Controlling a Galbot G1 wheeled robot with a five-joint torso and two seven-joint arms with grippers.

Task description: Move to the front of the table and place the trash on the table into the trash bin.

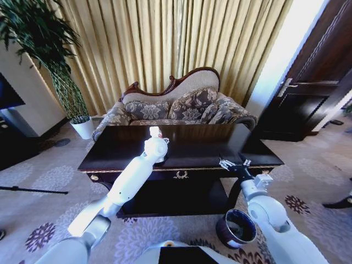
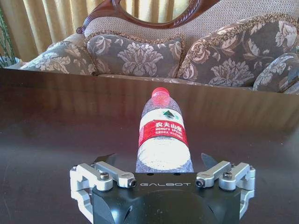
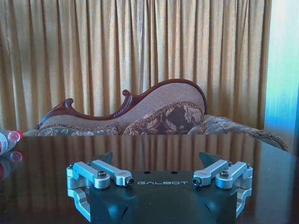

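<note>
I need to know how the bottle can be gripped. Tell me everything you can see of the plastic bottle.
The bottle is clear, ribbed plastic with a red cap and a red label bearing white characters and a green logo. It looks empty, uncrushed and capped. It lies on the dark glossy table, cap towards the sofa, base between the open fingers of the left claw; whether they touch it cannot be told.
</note>
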